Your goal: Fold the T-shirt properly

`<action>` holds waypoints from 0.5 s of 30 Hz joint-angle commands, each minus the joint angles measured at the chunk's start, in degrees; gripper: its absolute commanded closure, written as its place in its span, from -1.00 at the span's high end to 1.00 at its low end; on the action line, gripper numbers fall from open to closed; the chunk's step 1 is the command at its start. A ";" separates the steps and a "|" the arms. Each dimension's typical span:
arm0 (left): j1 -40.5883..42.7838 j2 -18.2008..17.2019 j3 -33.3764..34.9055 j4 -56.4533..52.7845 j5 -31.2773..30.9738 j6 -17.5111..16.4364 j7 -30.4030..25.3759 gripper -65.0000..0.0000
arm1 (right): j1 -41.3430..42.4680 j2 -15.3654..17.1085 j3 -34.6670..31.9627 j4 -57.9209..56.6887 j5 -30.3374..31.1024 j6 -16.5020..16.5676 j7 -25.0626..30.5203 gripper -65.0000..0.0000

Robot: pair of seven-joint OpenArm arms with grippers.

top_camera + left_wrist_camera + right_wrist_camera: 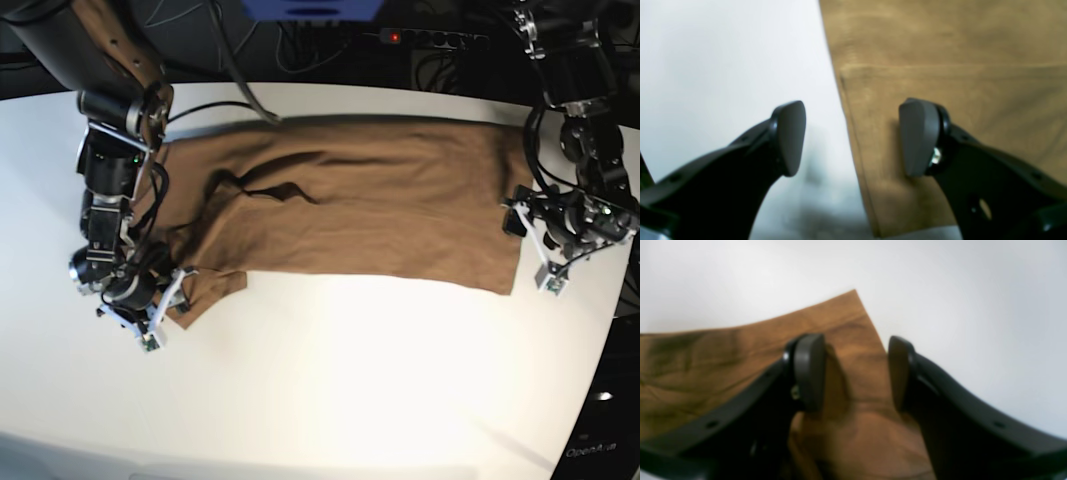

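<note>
A robotics lab — white table (330, 400), cable tangle (330, 45), lit power strip (430, 37) behind

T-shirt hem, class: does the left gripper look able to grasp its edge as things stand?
Probably yes: the left gripper stands open astride the T-shirt edge, one finger over cloth, one over bare table, nothing between.

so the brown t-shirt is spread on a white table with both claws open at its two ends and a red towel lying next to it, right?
Not quite: there is no red towel. The base view shows only the T-shirt as cloth on the white table. The rest holds: the left claw stands open over one edge, and the right claw is open at the other end.
</note>
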 commanded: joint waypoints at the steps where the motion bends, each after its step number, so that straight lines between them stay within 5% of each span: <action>1: -1.03 -0.77 -0.21 1.83 -0.44 -0.04 -0.49 0.32 | -0.57 0.09 -0.23 -0.94 -4.33 0.58 -6.70 -0.05; 7: -0.15 -0.68 -0.21 2.36 -0.44 -0.04 -0.49 0.32 | -0.13 0.09 1.62 -0.50 -4.33 0.58 -11.18 -0.10; 13: -0.15 -0.51 -0.21 2.36 -0.44 -0.12 -0.49 0.32 | -0.22 0.09 2.50 -0.50 -4.42 0.58 -11.18 -0.89; 15: -0.15 -0.51 -0.21 2.36 -0.44 -0.12 -0.57 0.32 | -0.40 0.09 2.59 -0.50 -4.42 0.58 -11.18 -0.99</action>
